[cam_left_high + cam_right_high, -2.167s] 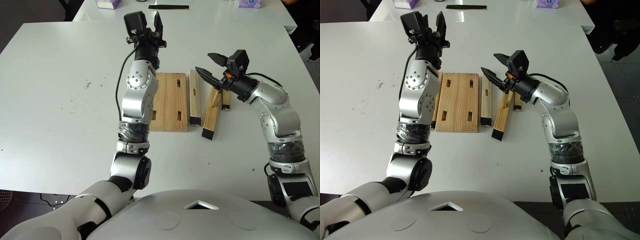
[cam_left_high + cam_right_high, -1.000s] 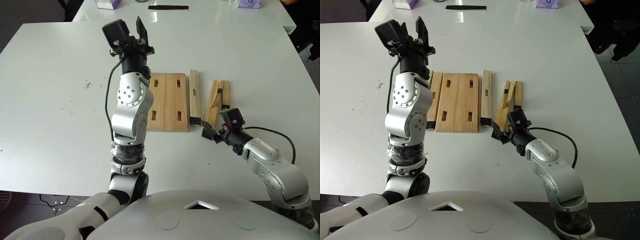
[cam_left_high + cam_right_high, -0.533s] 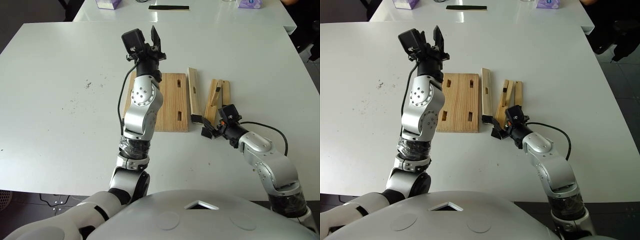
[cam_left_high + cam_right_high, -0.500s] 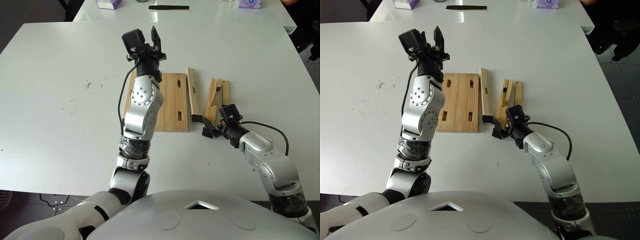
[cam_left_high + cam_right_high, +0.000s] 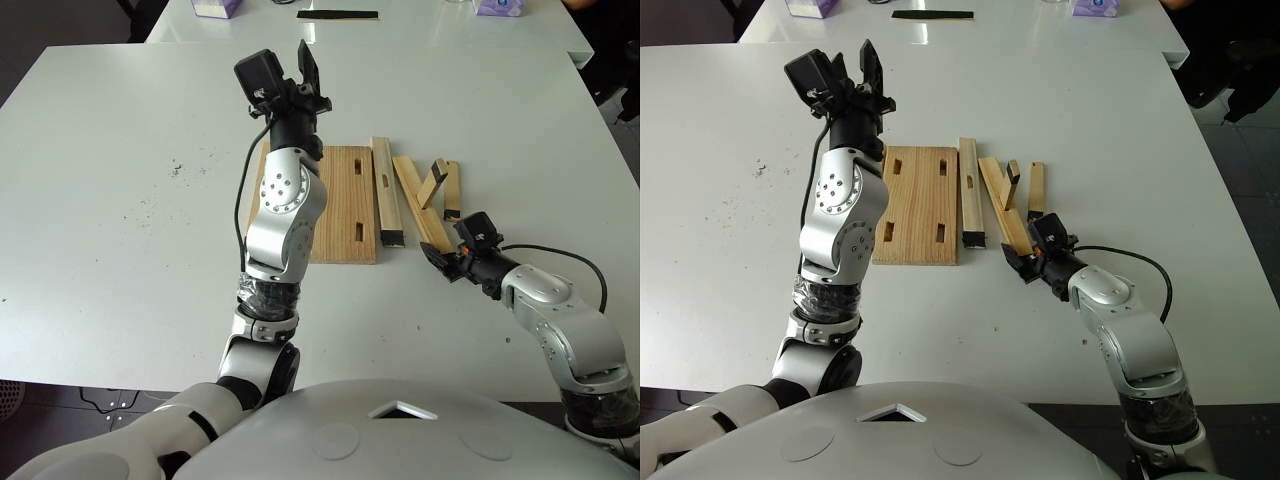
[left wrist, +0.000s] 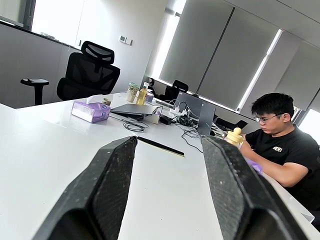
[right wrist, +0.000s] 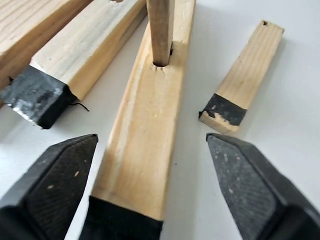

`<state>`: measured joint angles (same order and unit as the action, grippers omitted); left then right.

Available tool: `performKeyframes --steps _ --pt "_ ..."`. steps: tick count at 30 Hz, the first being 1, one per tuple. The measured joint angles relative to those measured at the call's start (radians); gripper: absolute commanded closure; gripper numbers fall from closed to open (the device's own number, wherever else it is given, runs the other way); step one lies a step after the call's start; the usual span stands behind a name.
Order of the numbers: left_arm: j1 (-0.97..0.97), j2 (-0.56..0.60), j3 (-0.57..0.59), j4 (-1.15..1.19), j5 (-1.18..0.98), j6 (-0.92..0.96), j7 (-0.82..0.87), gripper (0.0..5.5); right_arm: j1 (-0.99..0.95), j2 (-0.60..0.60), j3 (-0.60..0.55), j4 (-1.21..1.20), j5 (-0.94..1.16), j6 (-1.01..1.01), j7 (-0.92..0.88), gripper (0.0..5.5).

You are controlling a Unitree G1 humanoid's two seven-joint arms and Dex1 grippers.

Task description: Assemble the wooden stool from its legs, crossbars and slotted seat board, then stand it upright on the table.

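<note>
Right pincer sits wide open around the black-capped end of the slanted leg, nothing gripped yet, so we reckon we're at the leg pickup. Seat board lies flat on the worktop just beside the legs. Left pincer is up high, open and empty. Next move calls for closing squarely on that leg.

Parts count on table: five wooden pieces in open view.
One slotted seat board; three black-tipped pieces at its 3 o'clock, namely straight leg, slanted leg, loose crossbar; one more crossbar.
</note>
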<state>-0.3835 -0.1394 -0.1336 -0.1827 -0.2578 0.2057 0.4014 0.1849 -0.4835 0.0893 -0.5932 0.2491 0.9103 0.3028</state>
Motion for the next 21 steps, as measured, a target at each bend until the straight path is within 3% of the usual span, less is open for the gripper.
performKeyframes --steps 3,17,21 --pt "0.000 0.002 -0.021 -0.006 -0.006 0.006 0.001 3.10 0.006 0.020 0.029 0.005 -0.015 0.001 -0.013 1.50" --pt "0.000 0.004 -0.039 0.017 -0.114 0.021 -0.026 3.10 -0.009 0.160 0.068 0.106 -0.092 -0.098 -0.127 3.40" --pt "0.000 0.004 -0.037 0.024 -0.133 0.019 -0.036 3.10 0.002 0.169 0.068 0.105 -0.100 -0.115 -0.142 3.43"
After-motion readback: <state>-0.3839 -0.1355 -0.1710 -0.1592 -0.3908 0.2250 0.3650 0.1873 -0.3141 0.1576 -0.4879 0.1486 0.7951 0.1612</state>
